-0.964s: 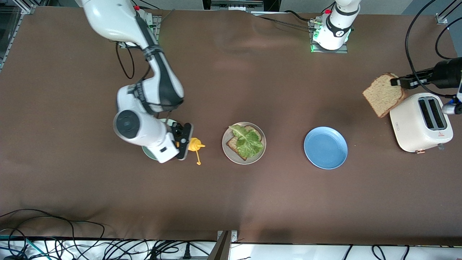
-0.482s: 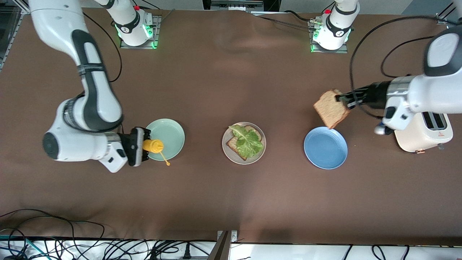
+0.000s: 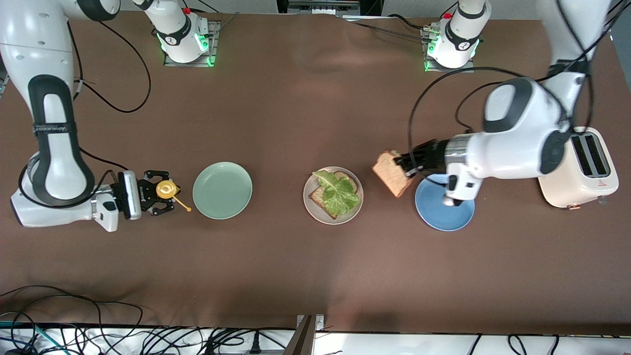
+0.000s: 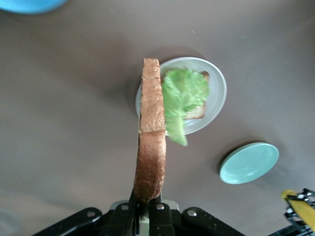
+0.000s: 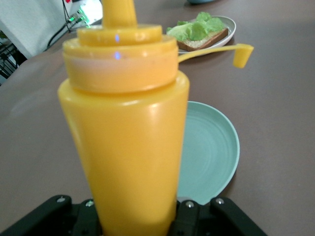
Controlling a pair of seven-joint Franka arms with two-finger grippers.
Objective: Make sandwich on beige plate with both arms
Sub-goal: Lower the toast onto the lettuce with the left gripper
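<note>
My left gripper (image 3: 405, 165), right of centre in the front view, pinches a wholegrain bread slice (image 3: 391, 173) on edge between the blue plate (image 3: 445, 213) and the beige plate (image 3: 309, 209), where bread and lettuce (image 3: 339, 191) wait mid-frame. My right gripper (image 3: 157, 191), just left of the green plate, clamps the yellow mustard bottle (image 3: 165, 189), cap off. The tilted slice could land crooked and push the lettuce off.
</note>
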